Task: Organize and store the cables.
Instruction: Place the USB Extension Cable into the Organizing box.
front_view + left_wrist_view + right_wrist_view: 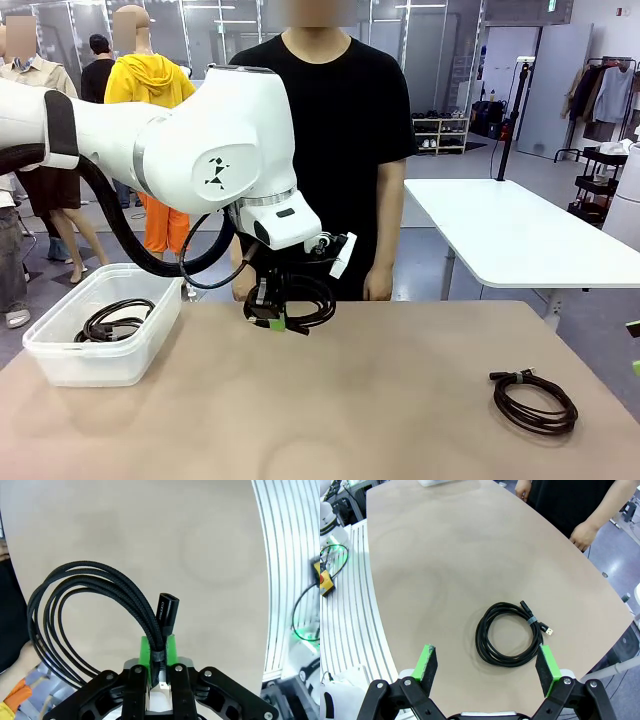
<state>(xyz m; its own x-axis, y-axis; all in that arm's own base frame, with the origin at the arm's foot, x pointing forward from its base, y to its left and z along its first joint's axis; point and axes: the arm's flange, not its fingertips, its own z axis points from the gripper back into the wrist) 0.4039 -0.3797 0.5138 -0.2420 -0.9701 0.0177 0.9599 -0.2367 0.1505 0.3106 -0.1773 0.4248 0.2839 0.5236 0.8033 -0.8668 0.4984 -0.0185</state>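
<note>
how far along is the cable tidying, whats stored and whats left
Done: one coiled cable lies in the clear bin. In hand: the left gripper is shut on a second coil, raised above the table beside the bin. Left: a third coil lies on the table, below the open right gripper.

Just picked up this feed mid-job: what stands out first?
The robot's left hand holds a coiled cable in the air over the table's far edge, near a white bin with another coil inside. A third coil lies on the table below the open right hand.
</note>
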